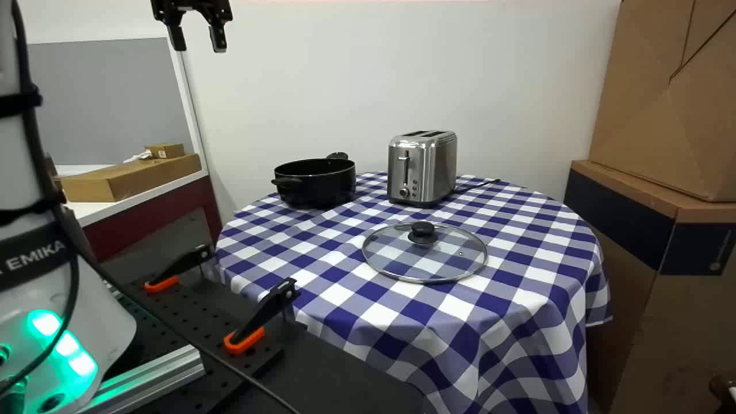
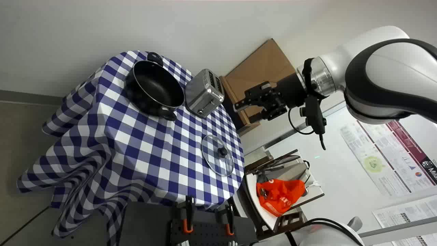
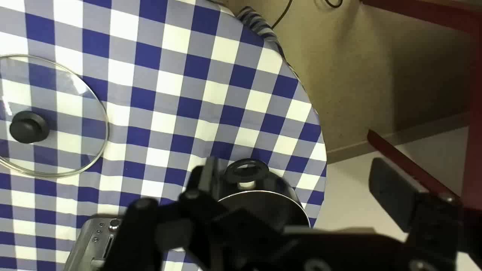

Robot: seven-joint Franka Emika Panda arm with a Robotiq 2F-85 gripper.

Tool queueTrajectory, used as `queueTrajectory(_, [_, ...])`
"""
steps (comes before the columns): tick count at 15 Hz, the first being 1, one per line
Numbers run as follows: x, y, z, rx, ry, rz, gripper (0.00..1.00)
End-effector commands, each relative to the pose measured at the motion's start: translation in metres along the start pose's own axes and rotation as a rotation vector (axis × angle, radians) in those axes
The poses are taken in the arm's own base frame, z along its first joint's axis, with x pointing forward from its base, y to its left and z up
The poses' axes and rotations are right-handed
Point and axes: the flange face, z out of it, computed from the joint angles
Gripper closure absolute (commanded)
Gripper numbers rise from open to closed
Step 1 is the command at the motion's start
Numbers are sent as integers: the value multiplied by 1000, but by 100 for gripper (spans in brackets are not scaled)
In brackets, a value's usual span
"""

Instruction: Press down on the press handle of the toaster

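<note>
Wrist view: gripper, qty 1, fingers spread wide, nothing held betw. them; you have it up high, well apart from the toaster, prob. for clearance before the approach

Toaster, qty 1, metal, upright on the checked cloth; near the pot, front turned toward the lid, presumably so you can reach it w/o going round the back

Press handle, qty 1, on that front, near top of its travel; reads as up, i.e. not yet pressed; you'll prob. want a tip above it, then straight down; fingers brought together 1st would give you one firm pusher, spread they may straddle so small a tab; push off-line & the toaster could slide on the cloth

Pot, qty 1, black, upright, uncovered; prob. parked aside, no part in this job

Lid, qty 1, glass, flat on cloth, knob up, apart from pot & toaster; lying so, unlikely to roll into yr path

Power cord, runs out behind toaster, so off yr pressing side; plug end not seen

Clamps, qty 2, orange-padded, at edge of the perforated plate, prob. pinning it in place
</note>
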Motion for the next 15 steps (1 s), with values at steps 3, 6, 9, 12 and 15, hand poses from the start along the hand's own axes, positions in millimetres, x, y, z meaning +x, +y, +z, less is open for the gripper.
queueTrajectory(3, [11, 10, -3, 2, 12, 12, 0])
queueTrajectory(6, [32, 31, -10, -1, 57, 52, 0])
queueTrajectory(9, [62, 65, -17, 4, 97, 104, 29])
queueTrajectory(12, [98, 99, -21, 2, 118, 132, 45])
queueTrajectory(15, [132, 125, -15, -12, 114, 134, 68])
